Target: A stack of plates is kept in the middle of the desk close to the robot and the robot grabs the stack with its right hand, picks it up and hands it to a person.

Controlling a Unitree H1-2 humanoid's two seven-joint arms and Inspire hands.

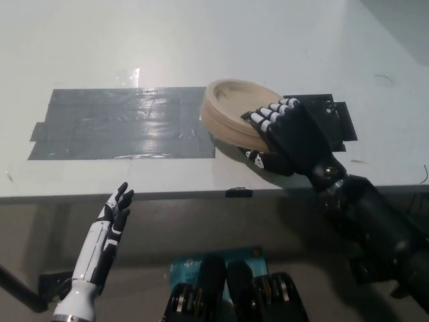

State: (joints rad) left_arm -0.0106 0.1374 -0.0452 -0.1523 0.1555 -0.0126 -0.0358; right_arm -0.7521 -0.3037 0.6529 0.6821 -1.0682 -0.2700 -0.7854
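A stack of tan, wood-coloured plates (231, 111) sits tilted near the middle of the white desk (201, 40), its left side raised. My black right hand (281, 134) is closed on the stack's right rim, fingers over the top edge and thumb beneath it. My white left hand (117, 209) rests low at the lower left, below the desk's front edge, fingers straight and apart, holding nothing.
A wide patch of dark grey tape (120, 124) covers the desk left of the plates, and more dark tape (332, 117) lies under my right hand. The desk's front edge (167, 196) runs across the picture. A small black tab (239, 192) sits on that edge.
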